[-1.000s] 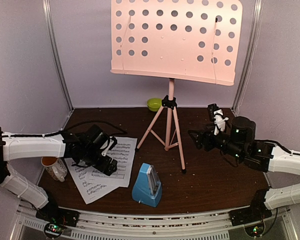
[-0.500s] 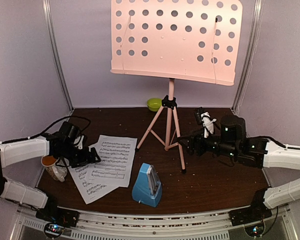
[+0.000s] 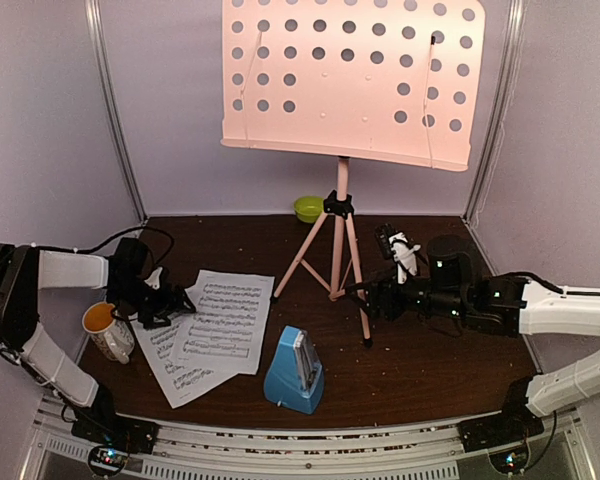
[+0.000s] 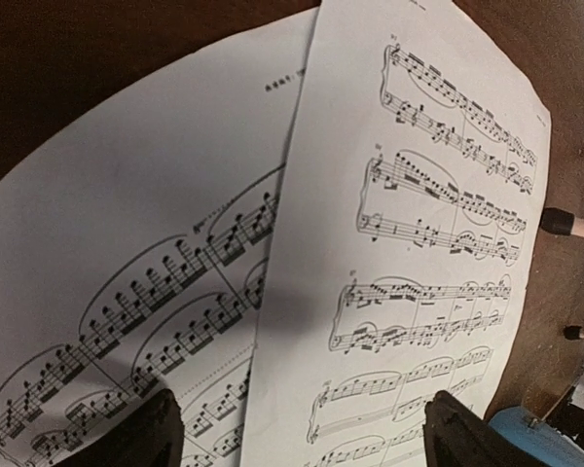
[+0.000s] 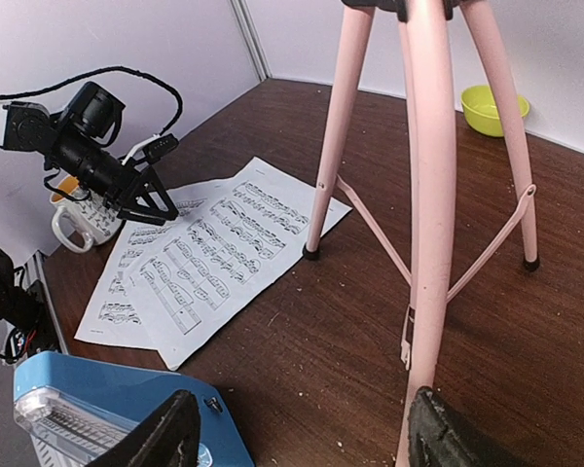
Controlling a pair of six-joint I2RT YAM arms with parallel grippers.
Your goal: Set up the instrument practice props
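Retreating left tool [image 3: 178, 303], wide, now at edge of sheet-music pages [image 3: 223, 325]; right tool [image 3: 360, 297], wide, nearer stand [image 3: 342, 190] leg.

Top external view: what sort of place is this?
Probably a small enclosed robot test booth, staged as a music practice corner: pale walls close around a dark wooden table holding a pink music stand, sheet-music pages and a blue metronome.

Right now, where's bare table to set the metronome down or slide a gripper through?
Widest bare patch: front right, bordered by the metronome, the music stand's tripod and the right arm. Smaller one back left, between the sheet music and the green bowl. Front left is crowded: mug, sheets and left gripper bunch together.
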